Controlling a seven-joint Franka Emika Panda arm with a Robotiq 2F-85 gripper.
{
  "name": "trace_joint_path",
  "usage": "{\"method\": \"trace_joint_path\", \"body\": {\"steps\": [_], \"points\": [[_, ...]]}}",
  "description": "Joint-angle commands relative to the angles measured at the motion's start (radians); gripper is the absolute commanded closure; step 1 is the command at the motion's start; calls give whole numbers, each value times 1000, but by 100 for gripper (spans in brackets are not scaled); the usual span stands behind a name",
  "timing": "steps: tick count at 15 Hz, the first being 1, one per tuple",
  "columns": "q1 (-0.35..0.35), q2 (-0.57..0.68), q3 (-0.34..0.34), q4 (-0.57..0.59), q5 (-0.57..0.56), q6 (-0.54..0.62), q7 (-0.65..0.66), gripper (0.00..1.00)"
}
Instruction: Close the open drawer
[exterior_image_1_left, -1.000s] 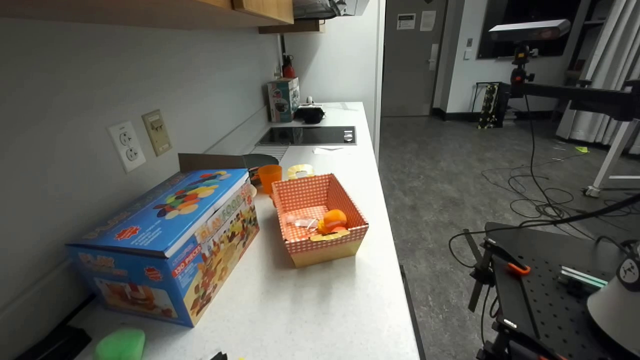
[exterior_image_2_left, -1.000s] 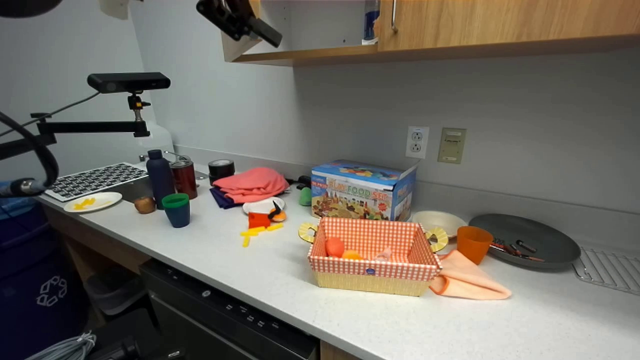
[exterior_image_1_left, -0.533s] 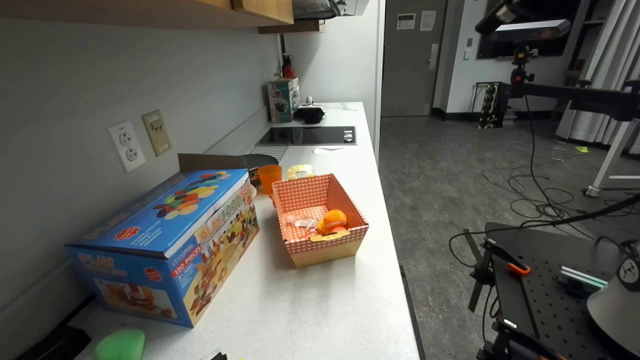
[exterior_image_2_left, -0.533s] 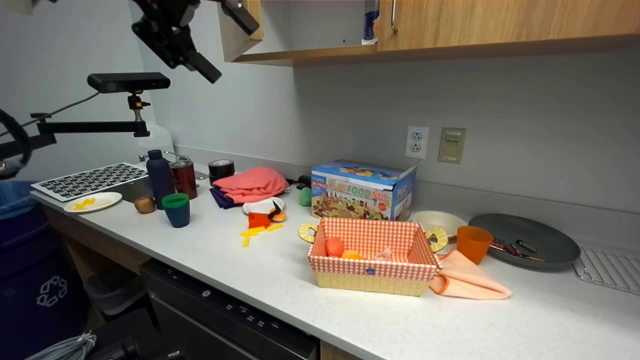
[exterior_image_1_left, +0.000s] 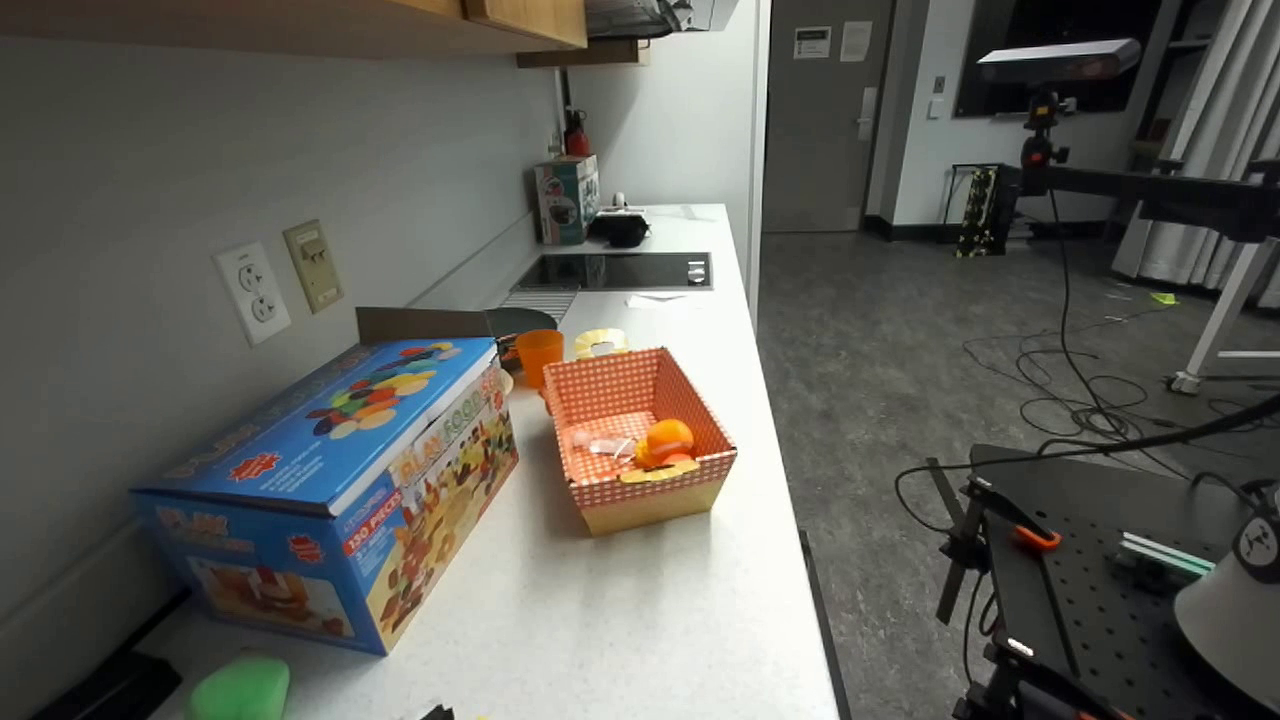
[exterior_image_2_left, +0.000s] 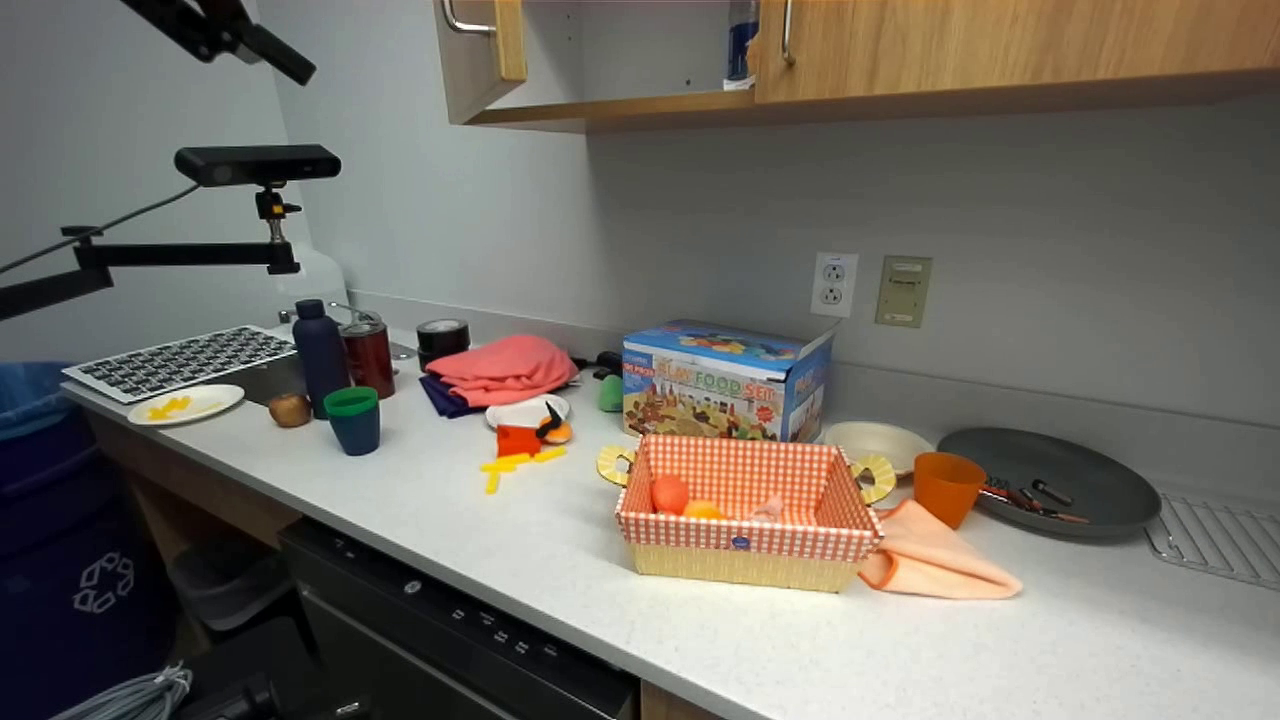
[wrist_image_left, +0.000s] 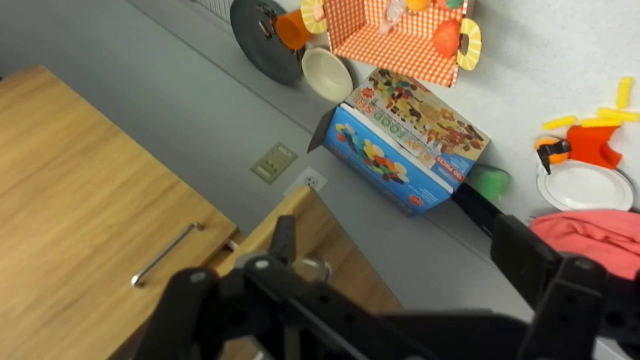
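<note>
No open drawer shows. A wooden upper cabinet door (exterior_image_2_left: 485, 60) stands open at the left of the cabinet, with a metal handle (exterior_image_2_left: 468, 22) on its outer face. In the wrist view the open door (wrist_image_left: 345, 250) lies behind the left finger, which partly covers its handle (wrist_image_left: 320, 267). My gripper (wrist_image_left: 402, 250) is open, with nothing held between its fingers. In an exterior view the gripper (exterior_image_2_left: 240, 35) is at the top left, apart from the door on its left side and partly out of frame.
A closed cabinet door (exterior_image_2_left: 1000, 40) adjoins the opening. Below, the counter holds a food-set box (exterior_image_2_left: 720, 385), a checked basket (exterior_image_2_left: 745, 570), a dark pan (exterior_image_2_left: 1080, 490), a blue bottle (exterior_image_2_left: 320, 360) and a pink cloth (exterior_image_2_left: 510, 368). A camera on a stand (exterior_image_2_left: 255, 165) is below the gripper.
The gripper moved left across an exterior view, dipping first and then rising, away from the open door. The door's handle is now uncovered there. The door shows no visible movement.
</note>
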Motion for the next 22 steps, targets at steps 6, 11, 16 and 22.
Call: {"method": "trace_joint_path", "body": {"steps": [6, 11, 16, 22], "points": [[145, -39, -27, -36, -69, 243, -195, 0], [135, -15, -14, -25, -41, 245, -177, 0], [94, 13, -19, -19, -74, 342, -164, 0], [-76, 156, -93, 58, -207, 670, -203, 0]]}}
